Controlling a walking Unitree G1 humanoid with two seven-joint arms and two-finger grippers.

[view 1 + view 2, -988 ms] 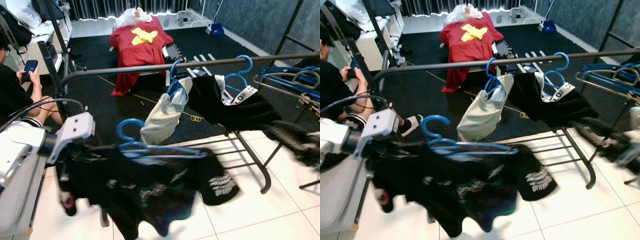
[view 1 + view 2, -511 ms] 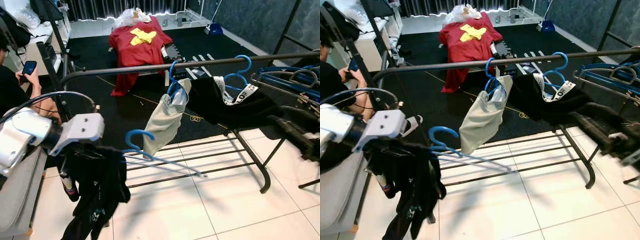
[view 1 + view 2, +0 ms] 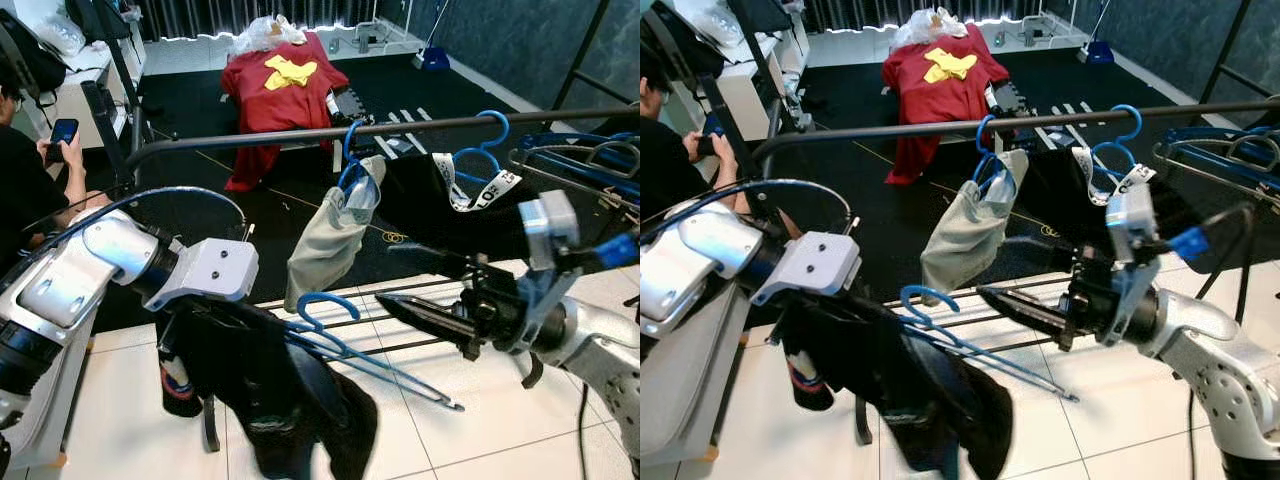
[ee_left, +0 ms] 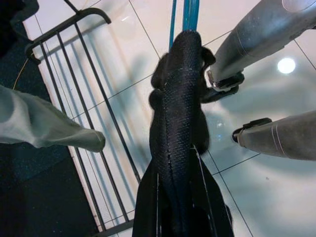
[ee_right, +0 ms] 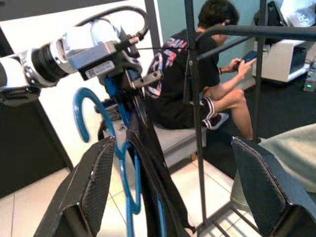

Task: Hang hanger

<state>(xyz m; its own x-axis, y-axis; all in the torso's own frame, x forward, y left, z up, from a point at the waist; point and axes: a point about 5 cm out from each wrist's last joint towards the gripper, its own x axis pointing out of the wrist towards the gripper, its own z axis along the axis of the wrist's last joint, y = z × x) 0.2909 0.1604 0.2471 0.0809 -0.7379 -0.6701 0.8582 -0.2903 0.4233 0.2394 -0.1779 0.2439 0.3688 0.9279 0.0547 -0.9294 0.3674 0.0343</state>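
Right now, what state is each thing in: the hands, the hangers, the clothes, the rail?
left hand: shut on the blue hanger with the black garment.
right hand: open, fingers spread, pointing at that hanger.
blue hanger: held, not yet on the rail.
black garment: draped, bunched on the held hanger.
clothes rail: carrying two hung garments.
grey garment: hanging on the rail.
black top: hanging on the rail.

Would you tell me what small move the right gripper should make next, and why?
Probably ease the right gripper forward to close on the blue hanger. Its fingers are open and point at the hanger's hook, a little short of it, while the left gripper holds the hanger with the black garment draped on it, below the clothes rail.
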